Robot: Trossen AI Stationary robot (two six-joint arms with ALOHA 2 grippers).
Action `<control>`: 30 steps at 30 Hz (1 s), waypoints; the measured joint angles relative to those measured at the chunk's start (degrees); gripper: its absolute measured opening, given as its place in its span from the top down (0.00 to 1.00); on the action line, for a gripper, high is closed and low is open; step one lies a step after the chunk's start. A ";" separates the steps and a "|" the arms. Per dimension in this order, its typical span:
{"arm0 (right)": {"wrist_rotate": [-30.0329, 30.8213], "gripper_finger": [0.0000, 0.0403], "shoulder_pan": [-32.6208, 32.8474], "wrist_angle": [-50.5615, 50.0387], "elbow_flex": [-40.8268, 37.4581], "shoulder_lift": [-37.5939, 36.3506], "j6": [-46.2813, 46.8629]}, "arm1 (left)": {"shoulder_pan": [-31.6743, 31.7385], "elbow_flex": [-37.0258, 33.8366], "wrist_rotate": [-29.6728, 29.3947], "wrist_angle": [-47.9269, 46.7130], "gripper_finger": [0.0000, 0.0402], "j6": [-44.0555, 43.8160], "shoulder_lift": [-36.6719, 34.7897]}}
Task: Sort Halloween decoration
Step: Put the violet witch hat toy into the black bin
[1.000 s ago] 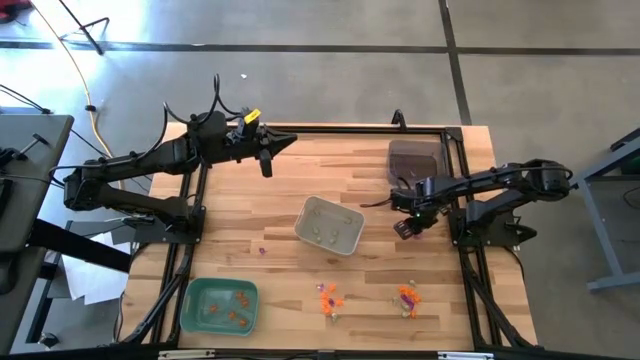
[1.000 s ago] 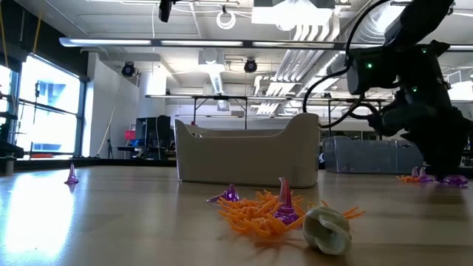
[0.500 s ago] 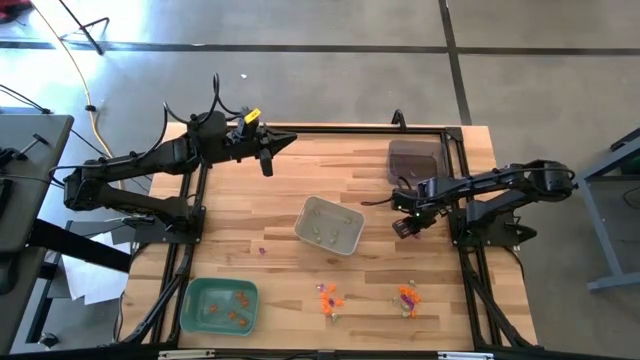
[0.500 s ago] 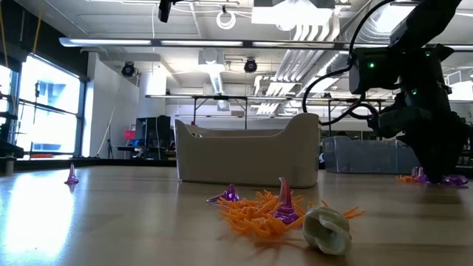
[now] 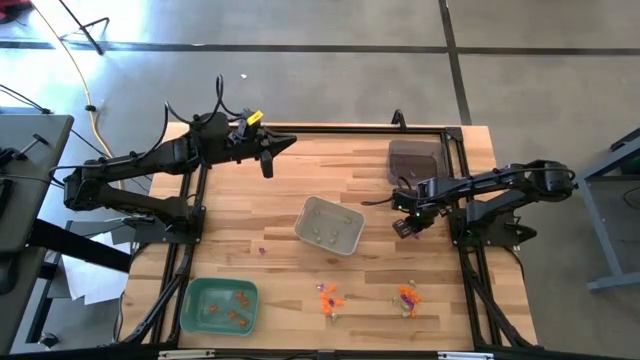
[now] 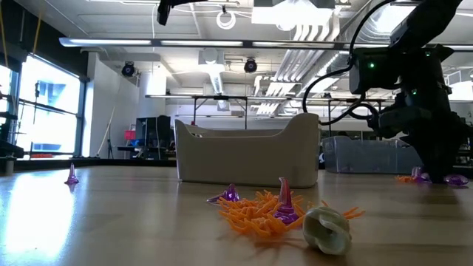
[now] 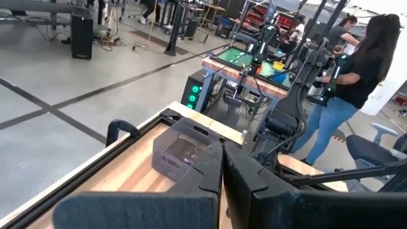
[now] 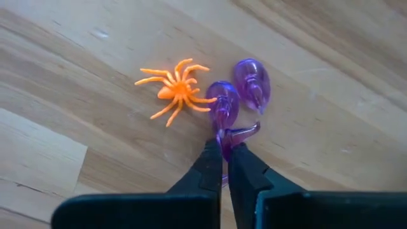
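Note:
In the right wrist view an orange spider (image 8: 173, 92) and three purple trinkets (image 8: 222, 108) (image 8: 252, 84) lie close together on the wooden table. My right gripper (image 8: 225, 149) points down over them, shut on the nearest purple trinket; in the high view it stands at the table's right side (image 5: 405, 228). More decoration lies in two small piles near the front edge (image 5: 328, 298) (image 5: 407, 297). My left gripper (image 5: 266, 160) is shut on nothing, raised above the far left of the table. My right gripper pinches the purple trinket's thin end (image 8: 224, 138) between its two fingertips, coming from above and pointing down. The trinket's rounded body lies on the table beside the orange spider.
A grey tray (image 5: 330, 225) sits mid-table, a green tray (image 5: 220, 305) with orange pieces at the near left, and a dark tray (image 5: 413, 160) at the far right. One purple piece (image 5: 263, 250) lies alone left of the grey tray. A person stands beyond the table.
My right gripper has stayed over the trinkets and has shut its fingers on the purple one. The trinket remains on the table.

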 joint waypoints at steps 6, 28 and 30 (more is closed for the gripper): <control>-0.70 0.99 -0.02 -0.45 0.21 0.10 -0.15 | -0.01 0.00 0.00 -0.16 1.00 0.02 0.00; -2.30 0.98 0.06 -10.96 10.45 0.17 -3.80 | -0.02 0.00 0.04 -1.38 1.00 -0.28 0.00; -1.60 0.98 0.04 -11.60 12.19 0.17 -3.93 | 0.00 0.00 0.02 -1.38 1.00 -0.02 0.00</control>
